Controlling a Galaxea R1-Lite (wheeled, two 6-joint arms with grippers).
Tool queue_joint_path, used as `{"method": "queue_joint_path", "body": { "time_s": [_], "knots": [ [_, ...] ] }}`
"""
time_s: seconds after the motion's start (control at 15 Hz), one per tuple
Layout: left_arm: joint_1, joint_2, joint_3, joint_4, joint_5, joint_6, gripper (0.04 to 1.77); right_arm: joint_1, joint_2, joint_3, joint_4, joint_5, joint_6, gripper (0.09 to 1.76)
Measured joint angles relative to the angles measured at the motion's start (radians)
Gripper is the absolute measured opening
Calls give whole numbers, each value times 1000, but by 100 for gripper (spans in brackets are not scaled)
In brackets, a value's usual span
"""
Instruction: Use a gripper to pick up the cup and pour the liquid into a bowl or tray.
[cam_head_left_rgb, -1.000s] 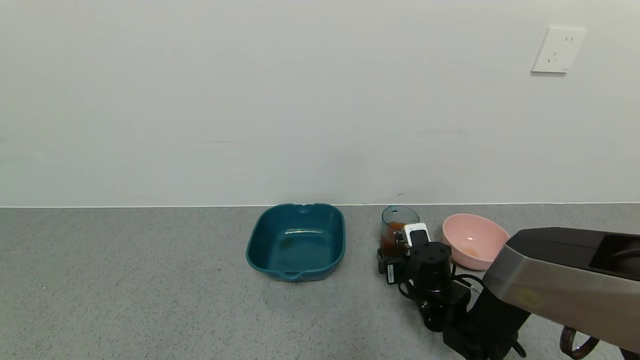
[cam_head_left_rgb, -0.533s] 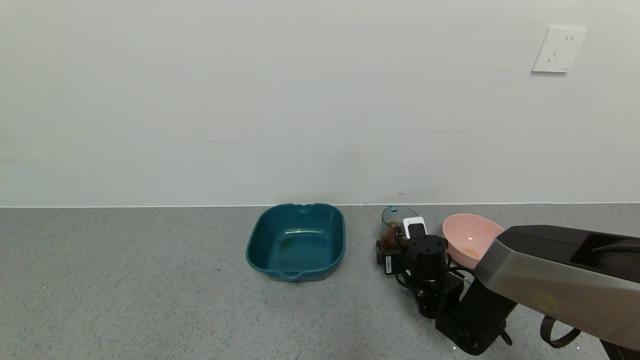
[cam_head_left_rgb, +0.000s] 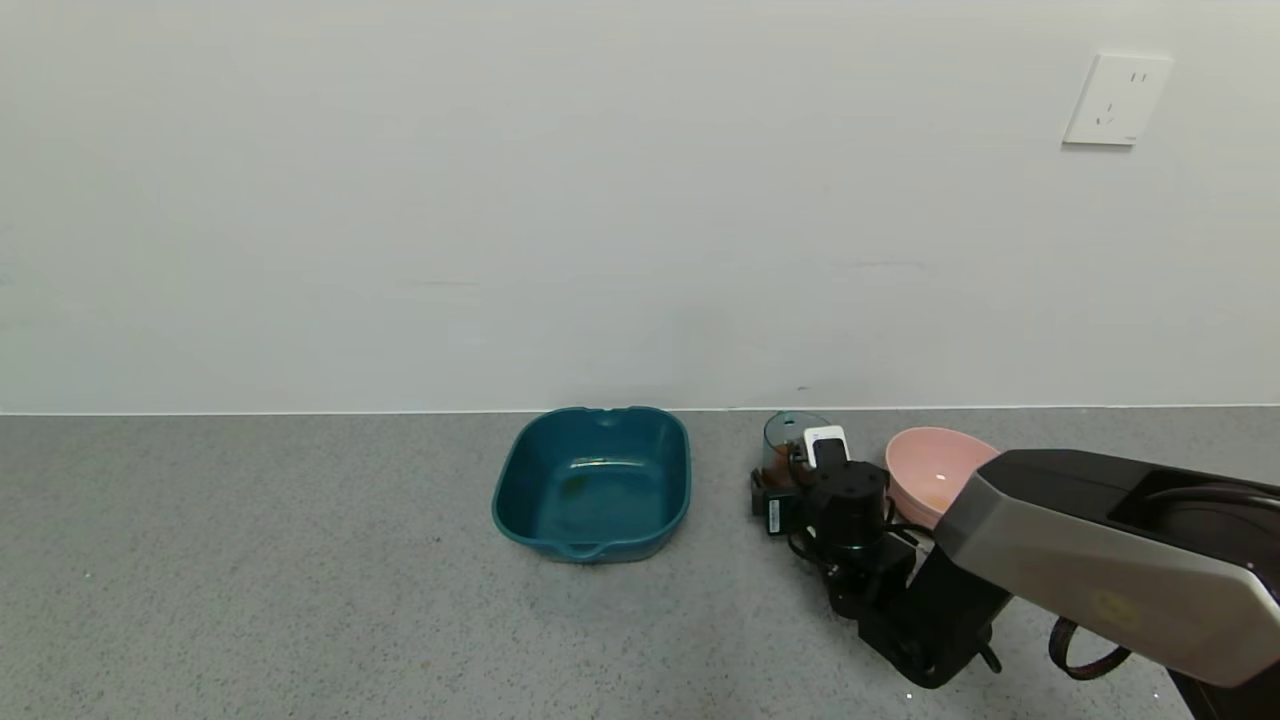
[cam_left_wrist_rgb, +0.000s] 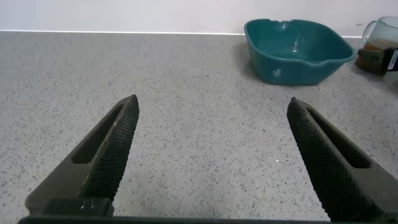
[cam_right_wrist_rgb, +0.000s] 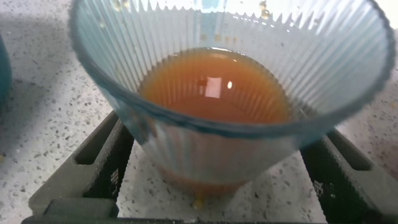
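Between open right gripper (cam_right_wrist_rgb: 214, 165) fingers: cup (cam_right_wrist_rgb: 224, 93).

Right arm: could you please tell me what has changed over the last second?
The right pincer has advanced around the cup; its fingers now flank it, apparently not yet clamped. Cup, teal tray and pink bowl stayed put.

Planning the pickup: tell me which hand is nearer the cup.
Right. The right hand has its fingers on either side of the cup, beside the pink bowl. The left hand sits far off, beyond the teal tray.
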Motion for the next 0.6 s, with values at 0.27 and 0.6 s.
{"method": "queue_joint_path", "body": {
  "time_s": [0.27, 0.6],
  "knots": [
    [0, 0, 0, 0, 0, 0, 172, 0, 13, -26, 0, 1, 0, 171],
    [0, 0, 0, 0, 0, 0, 172, 0, 28, -51, 3, 2, 0, 171]
  ]
}}
